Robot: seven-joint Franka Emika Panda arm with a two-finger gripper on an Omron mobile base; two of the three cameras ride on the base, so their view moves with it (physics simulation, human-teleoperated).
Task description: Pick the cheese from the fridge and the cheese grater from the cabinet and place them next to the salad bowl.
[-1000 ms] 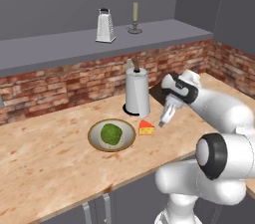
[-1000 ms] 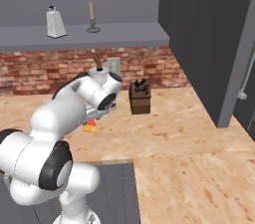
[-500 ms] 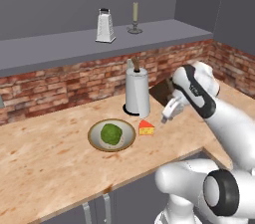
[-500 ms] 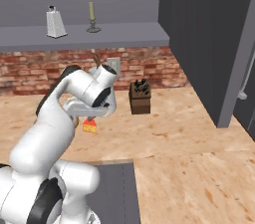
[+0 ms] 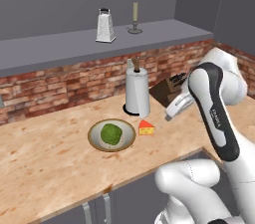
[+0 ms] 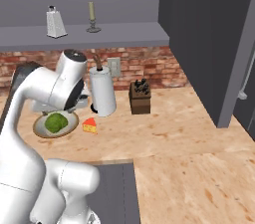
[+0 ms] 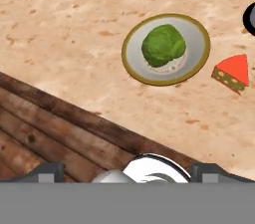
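On the shelf (image 5: 60, 49) stand one grater (image 5: 104, 26) and, just to its right, one candle (image 5: 134, 18) in a metal holder; the two are apart. The right base view shows the same pair, grater (image 6: 55, 22) left of candle (image 6: 91, 17), both upright.

Below, the desk (image 5: 45, 158) of pale speckled wood runs along a brick wall (image 5: 50, 86). One bowl (image 5: 111, 135) with an olive rim sits on it, holding one green lettuce ball (image 5: 111, 133). Just beside the bowl's right edge lies one cheese (image 5: 146, 127) wedge, close but not touching. Behind them stands one tall white cylinder (image 5: 137, 91) with a dark stick rising from its top. Further right is one dark knife block (image 6: 140, 96), well apart from the cheese.

In the hand view the bowl (image 7: 133, 63) lies near the centre with the lettuce on it, and the cheese (image 7: 232, 73) is off to its right, red side up. The dark tips of the tool (image 7: 127, 172) stand wide apart at the bottom corners, with nothing between them.

In the left base view the tool (image 5: 172, 113) hangs above the desk to the right of the cheese, near the knife block. At the far right of the right base view rises one tall dark fridge (image 6: 214, 39), its door shut.
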